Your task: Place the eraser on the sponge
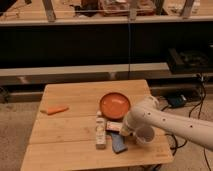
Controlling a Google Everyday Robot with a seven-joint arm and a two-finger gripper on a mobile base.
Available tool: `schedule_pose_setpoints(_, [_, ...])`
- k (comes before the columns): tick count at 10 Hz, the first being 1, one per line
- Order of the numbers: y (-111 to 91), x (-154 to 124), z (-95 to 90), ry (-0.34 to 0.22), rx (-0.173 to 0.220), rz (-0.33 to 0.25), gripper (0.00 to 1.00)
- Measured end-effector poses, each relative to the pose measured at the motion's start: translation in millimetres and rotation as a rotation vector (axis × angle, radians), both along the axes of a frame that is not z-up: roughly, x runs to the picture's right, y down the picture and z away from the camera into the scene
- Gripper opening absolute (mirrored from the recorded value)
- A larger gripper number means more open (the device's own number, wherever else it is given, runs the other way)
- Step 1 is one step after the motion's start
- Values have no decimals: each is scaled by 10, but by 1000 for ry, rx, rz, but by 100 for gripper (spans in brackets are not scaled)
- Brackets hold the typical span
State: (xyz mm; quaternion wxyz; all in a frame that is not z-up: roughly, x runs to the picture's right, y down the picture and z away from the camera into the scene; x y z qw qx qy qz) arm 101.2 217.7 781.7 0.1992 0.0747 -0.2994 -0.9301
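A dark blue sponge (118,143) lies flat near the front edge of the wooden table (70,95). Just behind it a small pale pink eraser (113,126) sits at the tip of my gripper (123,130). The gripper reaches in from the right on a white arm (170,122) and hovers low over the sponge's far end. The eraser looks to be touching the gripper's tip, but I cannot tell whether it is held.
An orange plate (115,105) sits behind the gripper. A white bottle (100,131) lies left of the sponge. A white cup (145,135) stands under the arm. An orange carrot (55,110) lies at the table's left. Dark shelving rises behind.
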Motion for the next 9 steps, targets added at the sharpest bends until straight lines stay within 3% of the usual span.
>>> schedule_pose_setpoints(6, [-10, 29, 4, -9, -3, -13, 45])
schedule_pose_setpoints(9, [-18, 45, 12, -8, -5, -15, 62])
